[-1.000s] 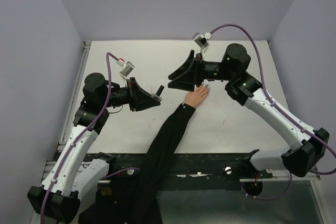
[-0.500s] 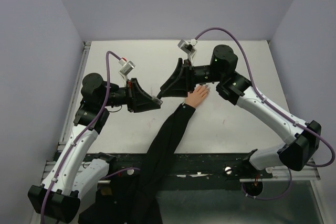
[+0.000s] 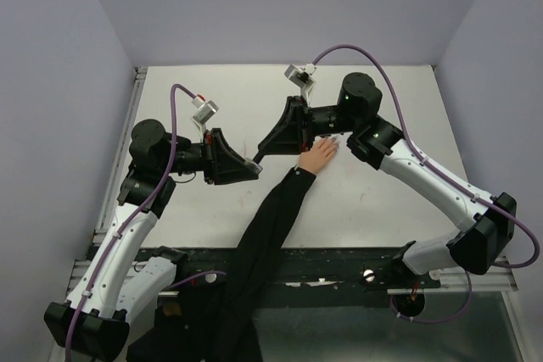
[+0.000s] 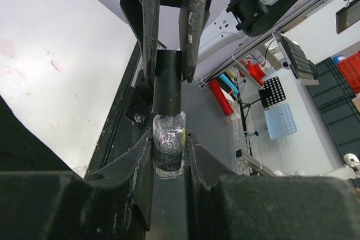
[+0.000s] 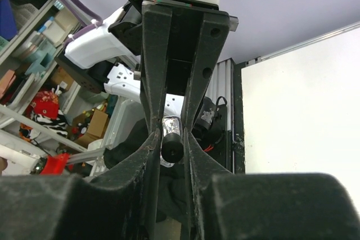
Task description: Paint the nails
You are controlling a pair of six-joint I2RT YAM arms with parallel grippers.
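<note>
Left fingers (image 4: 140, 161) clamped on polish bottle (image 4: 169, 145), right fingers (image 5: 151, 139) pinching its cap (image 4: 167, 82), above surface centre. Risk: smooth glass twists in grip during unscrewing, polish spills onto fake hand (image 3: 321, 155).

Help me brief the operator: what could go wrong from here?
The left hand pinches the glittery bottle only by its glass sides; if the right hand twists the black cap, the bottle may slip or spin. Once the cap lifts, polish could drip onto the table or black sleeve nearby.
</note>
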